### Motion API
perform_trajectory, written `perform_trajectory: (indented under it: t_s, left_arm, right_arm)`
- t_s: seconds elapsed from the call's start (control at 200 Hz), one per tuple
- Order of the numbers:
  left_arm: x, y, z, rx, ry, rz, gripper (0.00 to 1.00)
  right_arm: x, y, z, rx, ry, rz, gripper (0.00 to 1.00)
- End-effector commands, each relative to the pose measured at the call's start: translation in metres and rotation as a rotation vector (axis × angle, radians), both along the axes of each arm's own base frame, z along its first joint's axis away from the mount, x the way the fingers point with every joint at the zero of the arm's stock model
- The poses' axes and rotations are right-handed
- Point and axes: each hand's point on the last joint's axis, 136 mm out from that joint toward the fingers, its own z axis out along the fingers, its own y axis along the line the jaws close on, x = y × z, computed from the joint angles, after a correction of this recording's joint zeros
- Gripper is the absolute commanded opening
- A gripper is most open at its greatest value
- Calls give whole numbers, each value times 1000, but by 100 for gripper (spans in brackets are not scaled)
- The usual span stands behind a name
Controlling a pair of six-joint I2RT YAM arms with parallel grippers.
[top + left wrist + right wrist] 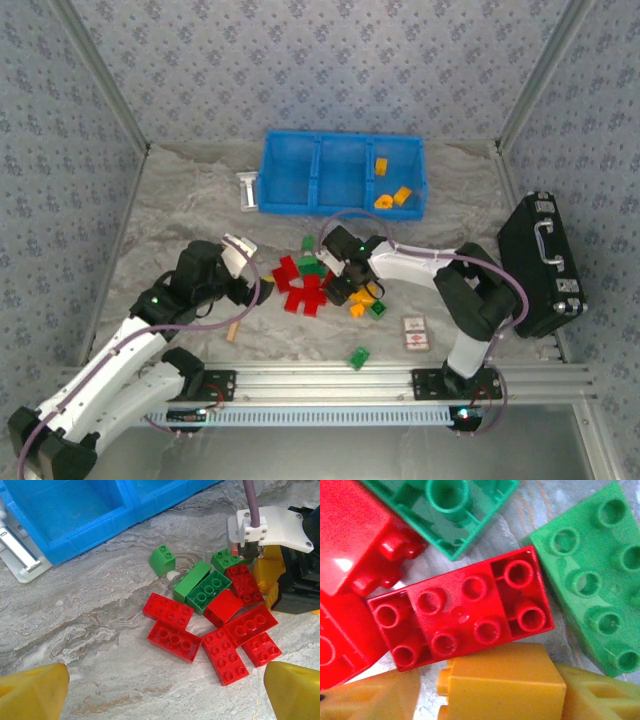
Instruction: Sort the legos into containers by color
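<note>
Closest to my lens, the right gripper [485,700] sits low in the pile with its jaws partly open and a yellow-orange brick [505,680] lying crosswise between them. One finger touches it and a sliver of table shows by the other, so I cannot tell if I have a grip. Just past it lies a red brick [462,612]. The blue bin [340,210] is farther out, and its right compartment [405,165], holding orange bricks, is nearest this arm. My left gripper [160,695] hangs wide open and empty near the red legos [210,625].
</note>
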Motion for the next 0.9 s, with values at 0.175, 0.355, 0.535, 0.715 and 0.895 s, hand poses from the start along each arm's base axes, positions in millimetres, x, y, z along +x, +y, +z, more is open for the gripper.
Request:
perform_trajectory:
  t_s: [0.175, 0.355, 0.535, 0.715, 0.895]
  left_arm:
    - [-4, -4, 7, -15, -18, -28, 100]
    - [-4, -3, 8, -15, -24, -29, 100]
    - [-4, -2, 7, -10, -27, -25, 100]
    - [-3, -2, 7, -5, -31, -25, 100]
    - [-3, -1, 7, -2, -36, -25, 100]
  right_arm:
    - [6, -7, 8, -37, -34, -10, 43]
    - [13, -6, 27, 8, -60, -28, 30]
    - [37, -12, 76, 140, -124, -99, 27]
    - [91, -55, 135, 232, -247, -272, 26]
    - [162, -107, 170, 241, -365, -473, 26]
